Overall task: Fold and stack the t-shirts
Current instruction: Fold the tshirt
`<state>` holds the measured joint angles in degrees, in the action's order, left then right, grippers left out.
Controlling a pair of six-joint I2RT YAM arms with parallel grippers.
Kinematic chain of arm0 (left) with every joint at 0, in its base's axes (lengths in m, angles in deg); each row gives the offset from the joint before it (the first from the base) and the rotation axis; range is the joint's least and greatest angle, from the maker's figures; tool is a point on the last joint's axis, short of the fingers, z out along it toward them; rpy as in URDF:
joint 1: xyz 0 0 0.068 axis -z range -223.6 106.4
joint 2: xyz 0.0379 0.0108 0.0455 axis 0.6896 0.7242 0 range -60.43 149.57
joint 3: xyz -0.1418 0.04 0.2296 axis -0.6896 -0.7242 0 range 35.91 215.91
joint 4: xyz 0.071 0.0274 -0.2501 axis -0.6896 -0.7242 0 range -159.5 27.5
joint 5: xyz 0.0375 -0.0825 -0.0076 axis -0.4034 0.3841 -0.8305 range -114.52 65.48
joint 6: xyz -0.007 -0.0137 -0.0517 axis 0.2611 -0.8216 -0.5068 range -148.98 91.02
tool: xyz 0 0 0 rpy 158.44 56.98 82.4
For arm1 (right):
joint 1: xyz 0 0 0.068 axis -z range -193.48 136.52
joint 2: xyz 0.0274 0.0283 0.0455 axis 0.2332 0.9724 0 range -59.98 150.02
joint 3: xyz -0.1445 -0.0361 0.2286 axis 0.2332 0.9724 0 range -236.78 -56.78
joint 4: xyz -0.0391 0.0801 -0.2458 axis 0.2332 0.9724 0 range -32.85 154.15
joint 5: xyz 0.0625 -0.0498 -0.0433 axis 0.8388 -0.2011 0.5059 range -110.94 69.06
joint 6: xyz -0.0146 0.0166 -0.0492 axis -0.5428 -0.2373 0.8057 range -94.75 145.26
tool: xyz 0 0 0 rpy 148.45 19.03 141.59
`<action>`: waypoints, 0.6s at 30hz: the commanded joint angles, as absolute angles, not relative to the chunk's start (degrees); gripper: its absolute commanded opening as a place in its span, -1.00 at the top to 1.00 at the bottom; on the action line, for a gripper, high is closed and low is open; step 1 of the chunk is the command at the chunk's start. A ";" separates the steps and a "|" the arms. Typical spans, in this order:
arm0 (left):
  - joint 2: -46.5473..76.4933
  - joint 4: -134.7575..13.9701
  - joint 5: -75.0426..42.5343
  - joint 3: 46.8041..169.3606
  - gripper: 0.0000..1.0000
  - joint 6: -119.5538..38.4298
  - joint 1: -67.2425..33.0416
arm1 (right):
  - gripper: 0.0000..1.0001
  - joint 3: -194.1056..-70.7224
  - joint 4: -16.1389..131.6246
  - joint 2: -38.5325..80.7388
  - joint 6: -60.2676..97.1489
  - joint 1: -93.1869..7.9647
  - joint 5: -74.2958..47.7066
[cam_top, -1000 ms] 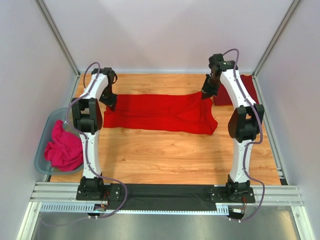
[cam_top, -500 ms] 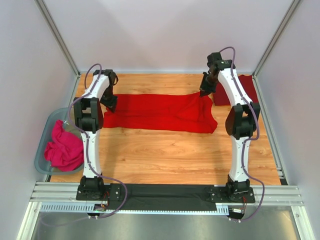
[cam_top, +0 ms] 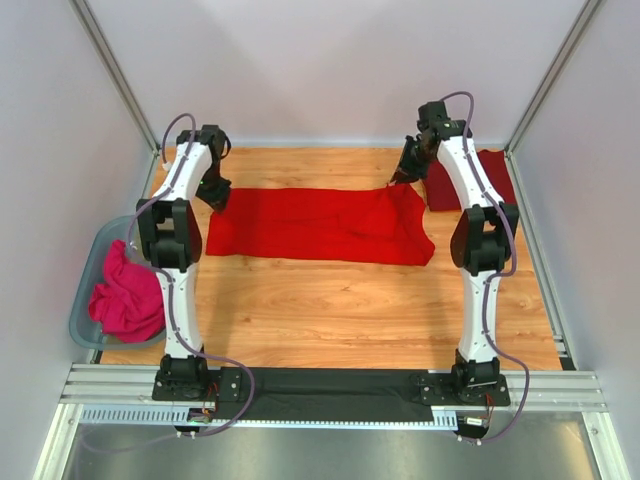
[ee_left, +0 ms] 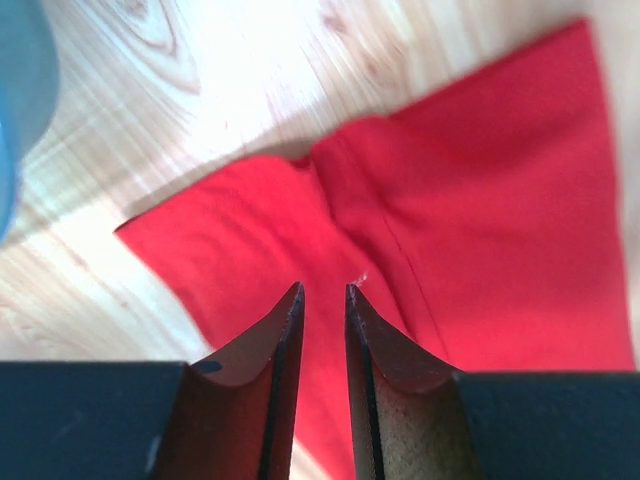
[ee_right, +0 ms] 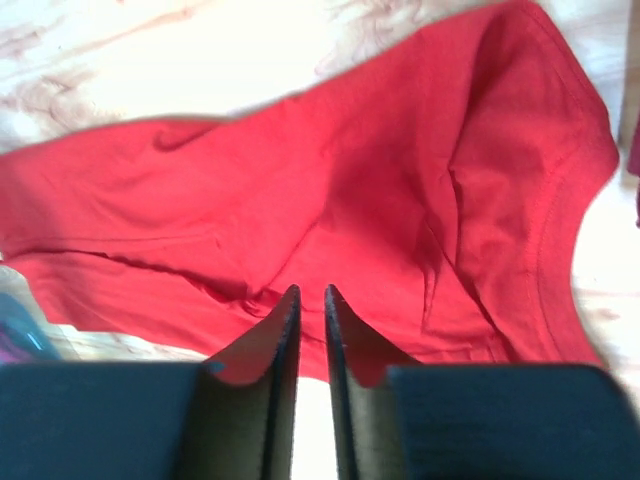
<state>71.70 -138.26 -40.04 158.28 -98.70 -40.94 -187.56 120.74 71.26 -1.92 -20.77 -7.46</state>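
Observation:
The bright red t-shirt [cam_top: 320,225] lies spread out flat across the middle of the table. My left gripper [cam_top: 218,197] hovers above its left end. In the left wrist view [ee_left: 324,288] the jaws stand a little apart with nothing between them, and the shirt [ee_left: 480,180] is below. My right gripper [cam_top: 397,180] hovers over the shirt's back right corner. In the right wrist view [ee_right: 312,290] its jaws show a narrow empty gap above the wrinkled shirt [ee_right: 380,200]. The maroon t-shirt [cam_top: 497,175] lies folded at the back right, partly hidden by my right arm.
A blue-grey bin [cam_top: 85,270] stands off the table's left edge and holds a crumpled pink cloth [cam_top: 128,295]. Pale walls close in the back and both sides. A black rail [cam_top: 330,392] runs along the near edge.
Both grippers have moved back from the shirt's ends. The shirt's right corner, raised before, now lies lower on the table.

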 commanded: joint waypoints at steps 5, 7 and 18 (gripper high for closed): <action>60.16 -129.66 -33.31 149.13 0.38 -82.54 -38.69 | 0.28 -192.30 121.91 72.12 -5.86 -19.55 -7.73; 59.37 -128.34 -31.38 147.28 0.38 -79.01 -37.63 | 0.26 -190.74 126.81 69.94 -6.03 -18.94 -12.47; 58.57 -124.02 -23.46 136.12 0.38 -72.22 -33.67 | 0.30 -153.58 129.76 49.90 -11.56 -17.88 -22.78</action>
